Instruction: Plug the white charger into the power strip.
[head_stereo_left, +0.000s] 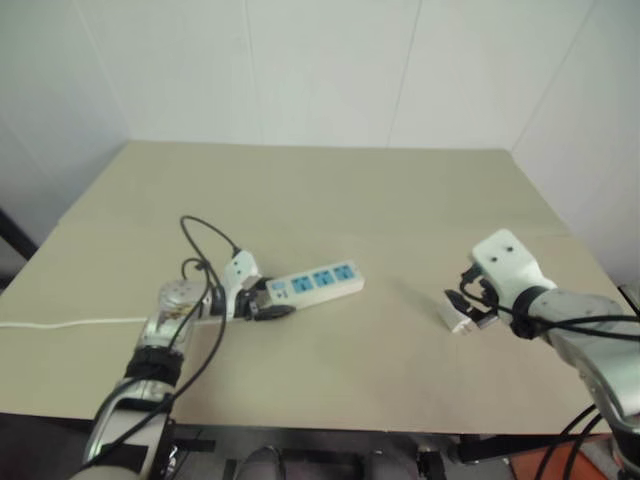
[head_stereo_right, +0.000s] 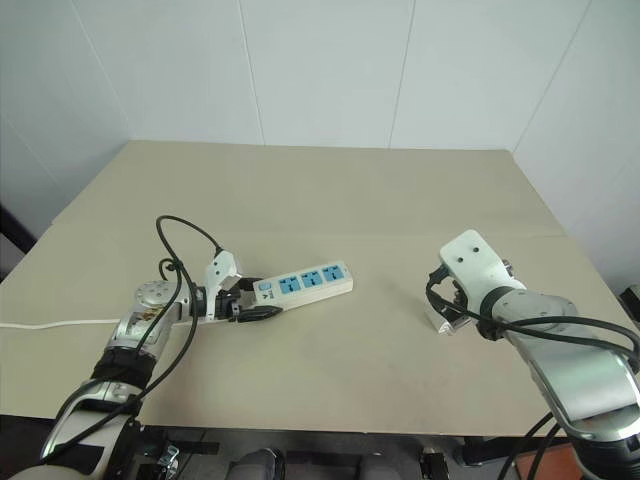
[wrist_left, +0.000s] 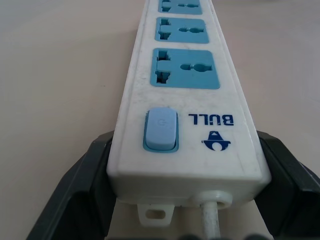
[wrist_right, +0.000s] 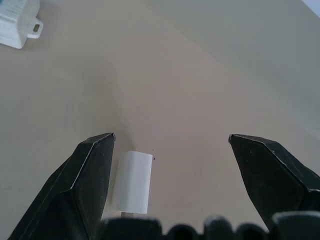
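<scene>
The left gripper (wrist_left: 187, 200) was clamped on the switch end of the power strip (head_stereo_left: 314, 282), which lay on the table (head_stereo_left: 330, 190). Well right of the strip, the white charger (wrist_right: 132, 182) lay on the table below the spread fingers of the right gripper (wrist_right: 172, 145), ungripped.

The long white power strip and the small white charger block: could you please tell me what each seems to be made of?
The long white power strip looks like smooth, slightly glossy moulded plastic, faintly scuffed, with blue plastic socket frames and a printed logo. The small white charger block appears to be smooth matte plastic with rounded edges, though little of it shows.
</scene>
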